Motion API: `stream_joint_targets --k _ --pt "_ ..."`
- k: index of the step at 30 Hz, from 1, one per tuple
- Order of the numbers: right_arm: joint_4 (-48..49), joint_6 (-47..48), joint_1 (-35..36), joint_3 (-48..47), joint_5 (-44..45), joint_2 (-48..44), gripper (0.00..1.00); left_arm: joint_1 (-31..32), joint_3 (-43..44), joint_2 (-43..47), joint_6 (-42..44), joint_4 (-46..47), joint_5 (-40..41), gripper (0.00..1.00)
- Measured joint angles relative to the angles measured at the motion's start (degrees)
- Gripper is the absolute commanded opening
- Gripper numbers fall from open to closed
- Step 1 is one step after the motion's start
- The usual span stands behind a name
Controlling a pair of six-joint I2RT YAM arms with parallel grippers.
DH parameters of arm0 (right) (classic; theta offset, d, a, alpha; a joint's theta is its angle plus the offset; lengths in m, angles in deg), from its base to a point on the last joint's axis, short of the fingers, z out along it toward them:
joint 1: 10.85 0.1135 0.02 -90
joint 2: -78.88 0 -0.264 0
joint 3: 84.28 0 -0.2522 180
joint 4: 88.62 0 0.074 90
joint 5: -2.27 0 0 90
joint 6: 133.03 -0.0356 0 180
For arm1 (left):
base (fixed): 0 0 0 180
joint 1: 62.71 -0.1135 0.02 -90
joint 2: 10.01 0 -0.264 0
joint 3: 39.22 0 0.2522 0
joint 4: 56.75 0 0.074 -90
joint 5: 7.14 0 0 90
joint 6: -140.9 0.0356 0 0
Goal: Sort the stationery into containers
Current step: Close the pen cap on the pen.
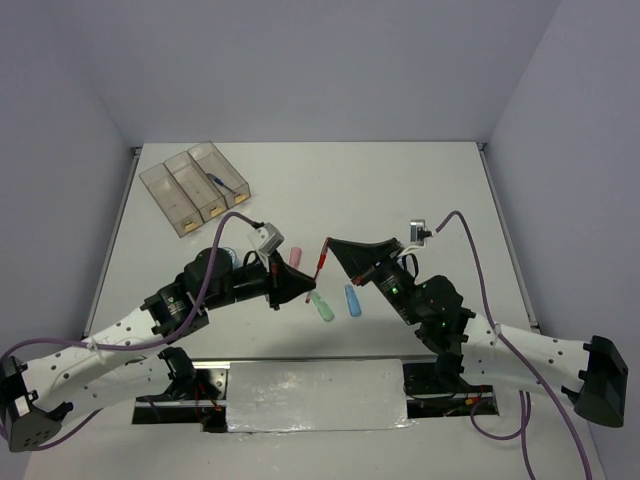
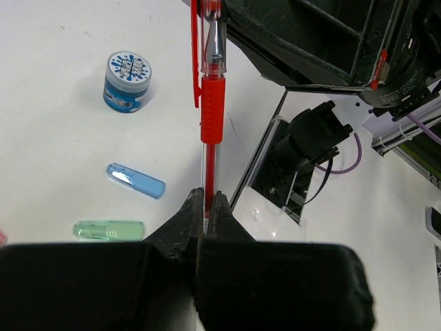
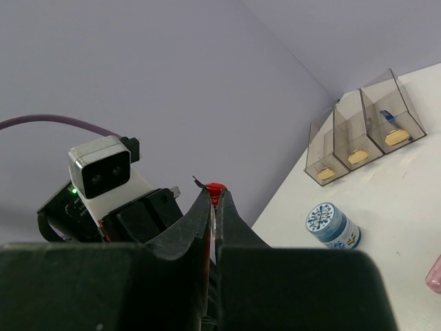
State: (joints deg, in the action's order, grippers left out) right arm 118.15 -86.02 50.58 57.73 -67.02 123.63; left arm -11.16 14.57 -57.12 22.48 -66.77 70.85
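**Mid-air handover above the near centre of the white table (image 1: 400,190).** The thin red pen with a clear barrel (image 2: 210,103) is off the table and pinched at both ends. My left gripper (image 2: 205,201) is closed narrow on one end of the barrel, and my right gripper (image 3: 214,198) is closed narrow on the opposite end. The pen's long axis runs straight from one pair of fingertips to the other, slanting from near-left to far-right in the overhead view. Neither arm can therefore carry it off until the other lets go. The three clear plastic rectangular bins joined in a row (image 1: 160,188) stand at the far left of the table, well apart from the pen and on the left arm's side. I judge the left arm the natural carrier and the right jaws the ones to release. One end bin holds a thin blue pen (image 1: 226,181). On the table beneath the pen lie a translucent green bar (image 2: 109,229) and a translucent blue bar (image 2: 136,181), near each other. A pink bar (image 1: 296,256) lies just beside the left gripper. A round blue-white patterned jar (image 2: 127,81) stands upright farther left, partly under the left arm in the overhead view. The jar lies roughly along the route to the bins. At the present height I expect the pen to pass over it, so the main hindrance is the right gripper's hold.
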Motion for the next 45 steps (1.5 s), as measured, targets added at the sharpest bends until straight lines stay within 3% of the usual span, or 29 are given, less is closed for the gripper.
stream_joint_targets --k 10,14,16,25,26,28,29,32,35,45 --pt "0.2 0.9 1.2 0.0 1.0 0.4 0.0 0.0 1.0 0.0 1.5 -2.7 0.2 0.0" --pt "-0.9 1.7 1.3 0.2 0.8 -1.3 0.06 0.0 1.0 -0.3 1.8 -2.5 0.4 0.0" --pt "-4.0 2.1 2.5 0.2 -1.0 -2.6 0.1 -0.3 1.4 -0.9 2.6 -0.2 1.8 0.0" --pt "-12.9 5.1 3.9 -1.3 -3.2 -5.6 0.12 -0.6 0.3 0.9 2.9 6.7 5.2 0.0" --pt "-13.0 5.4 3.9 -1.4 -3.2 -5.7 0.14 -0.6 0.1 0.9 2.9 7.0 5.4 0.0" --pt "-13.4 5.6 3.9 -1.5 -3.1 -6.0 0.38 -0.6 0.0 1.0 3.0 7.0 5.5 0.0" --pt "-13.7 6.1 3.9 -1.5 -3.0 -6.2 0.57 -0.6 0.0 1.1 3.0 7.0 5.6 0.0" --pt "-15.4 7.8 3.9 -2.3 -2.9 -6.6 0.79 -0.6 0.0 1.5 3.0 7.0 5.6 0.0" --pt "-18.3 10.1 3.8 -5.7 -2.3 -5.3 0.85 -0.6 -0.2 1.7 3.0 7.1 5.5 0.0" --pt "-22.2 17.8 1.6 -20.5 -3.2 3.9 0.83 -0.6 -3.0 1.8 2.9 7.9 4.2 0.0"
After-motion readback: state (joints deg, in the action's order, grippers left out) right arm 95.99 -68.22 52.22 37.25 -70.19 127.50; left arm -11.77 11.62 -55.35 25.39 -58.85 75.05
